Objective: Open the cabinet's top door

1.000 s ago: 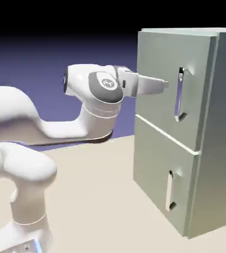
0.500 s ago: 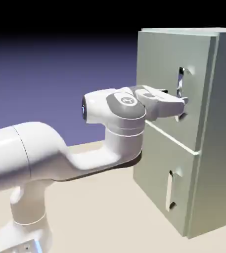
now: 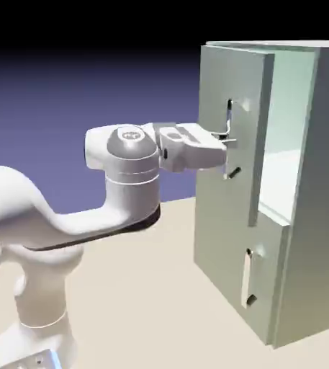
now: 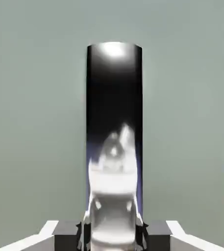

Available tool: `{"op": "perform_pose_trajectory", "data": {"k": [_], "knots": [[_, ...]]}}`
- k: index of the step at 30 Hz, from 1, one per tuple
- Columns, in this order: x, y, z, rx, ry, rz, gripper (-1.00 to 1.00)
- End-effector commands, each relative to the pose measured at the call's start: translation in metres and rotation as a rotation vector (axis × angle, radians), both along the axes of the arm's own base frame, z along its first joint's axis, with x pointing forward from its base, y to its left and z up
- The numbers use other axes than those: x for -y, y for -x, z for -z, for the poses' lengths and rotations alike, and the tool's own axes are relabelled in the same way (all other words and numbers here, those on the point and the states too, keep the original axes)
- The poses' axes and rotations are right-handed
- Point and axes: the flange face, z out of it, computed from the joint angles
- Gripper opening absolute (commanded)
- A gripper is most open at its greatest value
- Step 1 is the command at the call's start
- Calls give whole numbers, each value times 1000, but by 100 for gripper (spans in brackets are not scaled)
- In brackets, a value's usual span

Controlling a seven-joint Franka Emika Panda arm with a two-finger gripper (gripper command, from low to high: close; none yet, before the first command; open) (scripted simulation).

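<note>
The pale grey-green cabinet [image 3: 325,180] stands at the exterior view's right. Its top door [image 3: 216,79] stands ajar, its handle side swung out from the cabinet's front, and a strip of the pale interior shows behind its free edge. My gripper [image 3: 228,146] reaches in level from the left and is shut on the door's long vertical silver handle [image 3: 230,115], at about mid-height. In the hand view the shiny handle [image 4: 113,108] runs up the middle between my grey fingertips [image 4: 62,229], with the flat door panel [image 4: 35,122] filling the background.
The shorter lower door [image 3: 224,245] stays closed, its short silver handle [image 3: 247,277] below the gripper. The cabinet rests on a beige table [image 3: 138,288]. My arm's elbow and base fill the exterior view's lower left.
The gripper went from open, short of the door, to shut on the long handle. It then drew back to the left, and the top door swung out with it.
</note>
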Motion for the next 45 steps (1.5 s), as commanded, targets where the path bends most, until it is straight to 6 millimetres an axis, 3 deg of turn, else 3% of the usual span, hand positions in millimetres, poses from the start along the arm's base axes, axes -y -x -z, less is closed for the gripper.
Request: {"op": "perform_pose_trajectory", "data": {"k": [1, 13, 31, 38, 45], "knots": [[-6, 7, 0, 0, 0, 25, -100], [-69, 68, 0, 0, 0, 258, -100], [-159, 118, 0, 0, 0, 534, -100], [-210, 134, 0, 0, 0, 678, -100], [-281, 144, 0, 0, 0, 868, -100]]}}
